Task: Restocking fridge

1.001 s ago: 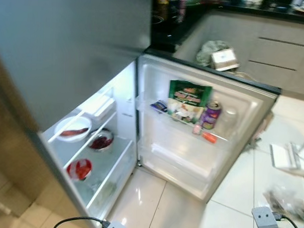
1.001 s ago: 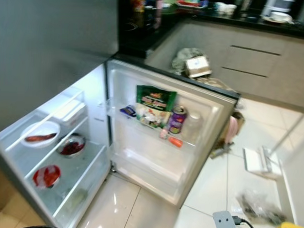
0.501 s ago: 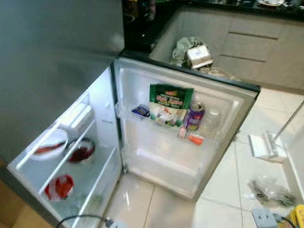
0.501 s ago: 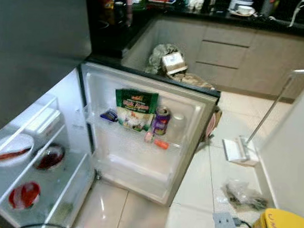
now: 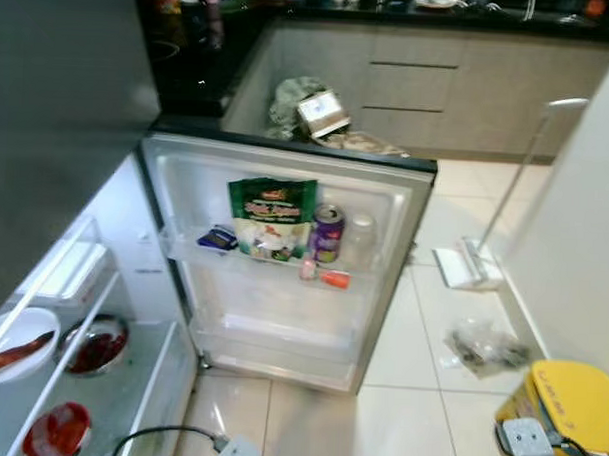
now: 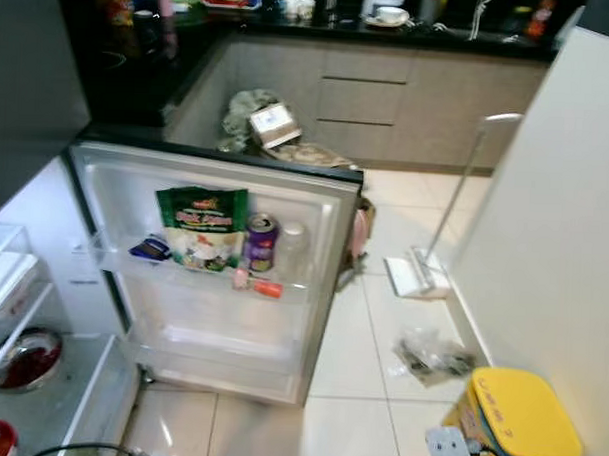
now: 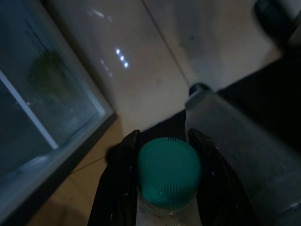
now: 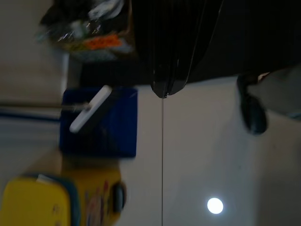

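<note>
While gripped: left end effector (image 7: 164,181) clamps the bottle (image 7: 168,178)
Bottle: clear, ribbed green cap
Right end effector: state unclear

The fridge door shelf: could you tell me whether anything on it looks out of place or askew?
Yes. A small orange-capped item lies on its side at the front of the door shelf, while the purple can and green packet behind it stand upright. Nothing looks spilled.

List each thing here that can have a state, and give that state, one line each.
Fridge door: swung wide open.
Purple can: upright on the door shelf.
Green packet: standing on the door shelf.
Green-capped bottle: gripped below the cap.
Left claw: shut on the bottle.
Yellow bin: lid closed.
</note>
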Available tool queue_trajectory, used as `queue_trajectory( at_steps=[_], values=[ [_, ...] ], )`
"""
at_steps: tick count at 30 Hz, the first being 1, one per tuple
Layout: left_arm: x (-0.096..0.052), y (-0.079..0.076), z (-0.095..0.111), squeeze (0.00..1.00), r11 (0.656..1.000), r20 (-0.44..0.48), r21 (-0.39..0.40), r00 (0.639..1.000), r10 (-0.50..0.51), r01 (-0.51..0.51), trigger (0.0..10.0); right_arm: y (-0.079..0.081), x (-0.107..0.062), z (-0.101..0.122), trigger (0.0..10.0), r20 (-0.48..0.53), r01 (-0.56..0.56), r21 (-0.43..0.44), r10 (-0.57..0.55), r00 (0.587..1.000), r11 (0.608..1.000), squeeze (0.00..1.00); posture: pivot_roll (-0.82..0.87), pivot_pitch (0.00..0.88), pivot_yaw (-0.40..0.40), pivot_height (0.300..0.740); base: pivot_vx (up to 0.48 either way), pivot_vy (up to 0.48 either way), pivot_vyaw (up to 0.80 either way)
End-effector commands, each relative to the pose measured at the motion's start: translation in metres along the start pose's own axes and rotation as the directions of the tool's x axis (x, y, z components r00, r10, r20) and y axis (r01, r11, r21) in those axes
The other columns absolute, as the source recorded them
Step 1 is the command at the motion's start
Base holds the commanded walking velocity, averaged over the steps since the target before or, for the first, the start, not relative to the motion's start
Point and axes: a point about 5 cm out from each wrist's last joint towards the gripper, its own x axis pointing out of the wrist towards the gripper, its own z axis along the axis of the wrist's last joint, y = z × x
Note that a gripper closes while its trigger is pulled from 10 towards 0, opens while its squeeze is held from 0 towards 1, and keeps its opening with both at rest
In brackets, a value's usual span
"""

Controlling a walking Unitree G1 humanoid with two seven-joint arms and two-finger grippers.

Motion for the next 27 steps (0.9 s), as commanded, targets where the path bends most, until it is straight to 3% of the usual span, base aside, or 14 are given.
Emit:
queue_trajectory(
  at_steps=[1, 15, 27],
  values=[
    [0.002, -0.007, 0.008, 0.00, 1.000, 0.020, 0.002, 0.999, -0.026, 0.026, 10.0, -0.002, -0.001, -0.008, 10.0, -0.027, 0.006, 0.000, -0.006, 1.000, 1.000, 0.00, -0.04, 0.000, -0.009, 0.740, 0.000, 0.000, -0.80],
    [0.002, -0.007, 0.008, 0.00, 1.000, 0.020, -0.003, 1.000, -0.021, 0.021, 10.0, -0.001, -0.004, -0.025, 10.0, -0.079, 0.015, 0.006, -0.014, 0.997, 1.000, 0.00, -0.05, 0.000, -0.009, 0.740, 0.000, 0.000, -0.80],
    [0.002, -0.007, 0.011, 0.00, 1.000, 0.026, 0.001, 0.999, -0.019, 0.019, 10.0, 0.000, -0.005, -0.027, 10.0, -0.076, 0.013, -0.021, -0.015, 0.997, 1.000, 0.00, -0.05, 0.000, -0.005, 0.740, 0.000, 0.000, 0.00]
  ],
)
